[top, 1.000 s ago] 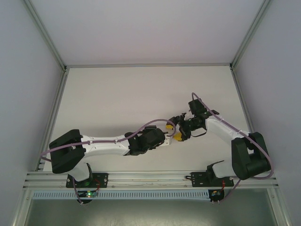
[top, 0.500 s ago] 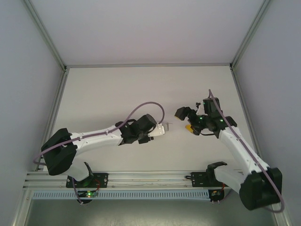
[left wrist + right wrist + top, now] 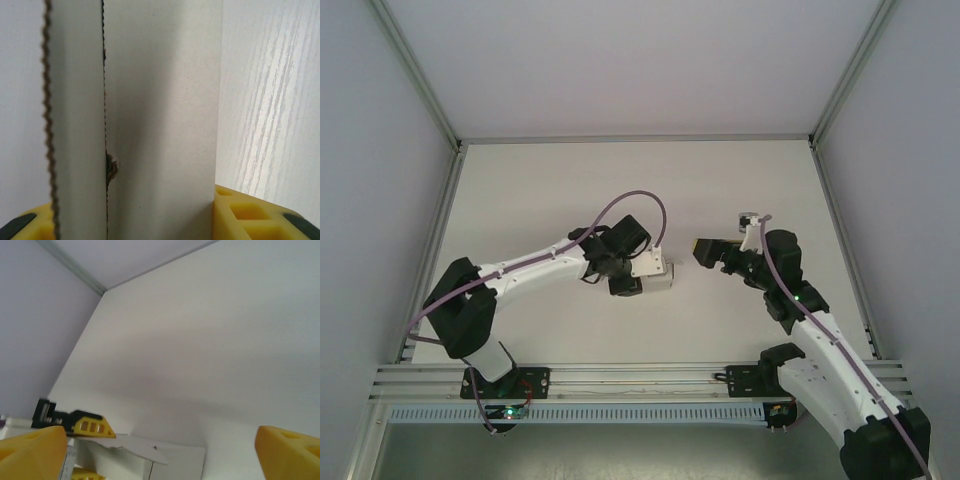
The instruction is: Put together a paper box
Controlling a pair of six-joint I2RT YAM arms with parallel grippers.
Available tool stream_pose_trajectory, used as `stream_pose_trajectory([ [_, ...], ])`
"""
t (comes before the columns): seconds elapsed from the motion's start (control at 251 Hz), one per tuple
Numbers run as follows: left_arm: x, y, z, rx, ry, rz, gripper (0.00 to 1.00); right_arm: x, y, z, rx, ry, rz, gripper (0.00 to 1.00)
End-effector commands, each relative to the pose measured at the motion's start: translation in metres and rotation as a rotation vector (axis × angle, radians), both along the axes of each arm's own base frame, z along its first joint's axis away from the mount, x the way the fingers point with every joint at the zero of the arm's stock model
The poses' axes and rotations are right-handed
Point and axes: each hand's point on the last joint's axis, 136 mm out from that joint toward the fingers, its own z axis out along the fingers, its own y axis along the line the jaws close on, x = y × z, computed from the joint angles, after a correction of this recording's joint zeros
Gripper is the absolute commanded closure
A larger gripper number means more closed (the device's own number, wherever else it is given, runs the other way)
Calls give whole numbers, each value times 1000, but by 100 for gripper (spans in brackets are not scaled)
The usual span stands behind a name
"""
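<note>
Left gripper (image 3: 131, 222) jaws are clamping, partway closed, on the plain white thin-card paper box (image 3: 160, 100), which is showing mid-frame in the top view. Right gripper (image 3: 705, 249) jaws are standing wide apart, gripping nothing, just right of it.

Here's the paper box (image 3: 660, 272): plain white card, folded into a small rectangular block. It is at the middle of the tabletop (image 3: 570, 180), a touch toward the near side. It's clamped in the left pincer (image 3: 130, 225), with yellow fingers (image 3: 240, 212) pressing on either side. In the left wrist view, two flat panels meet along a long straight seam. There's a small torn nick partway down the seam, and the outer panel has a serrated die-cut edge. In the right wrist view, one loose flap with a ragged edge lies across its top. Whether the box touches the surface, can't tell.
</note>
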Motion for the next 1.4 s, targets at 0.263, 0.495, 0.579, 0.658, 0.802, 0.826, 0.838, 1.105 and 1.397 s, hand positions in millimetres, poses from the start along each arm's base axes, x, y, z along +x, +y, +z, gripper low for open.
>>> stream_pose_trajectory([
  [0.263,-18,9,-27,72,183,-37,55,-2,37,-29,-94,-36,240,30],
  [0.495,-16,9,-27,59,215,-37,55,-4,54,-42,-145,-52,365,34],
  [0.579,-16,9,-28,53,221,-43,54,-9,62,-43,-144,-77,439,38],
  [0.658,-15,9,-28,53,225,-43,54,-13,67,-45,-155,-102,492,39],
  [0.802,-14,10,-28,60,224,-37,54,-13,70,-46,-180,-120,512,46],
  [0.826,-15,10,-27,58,226,-40,54,-13,70,-45,-183,-125,517,47],
  [0.838,-15,10,-28,60,228,-39,54,-14,71,-45,-184,-126,520,47],
  [1.105,-15,9,-27,63,235,-36,53,-9,63,-45,-269,-136,467,56],
  [1.397,-13,8,-24,49,220,-25,53,-14,69,-51,-279,2,453,84],
])
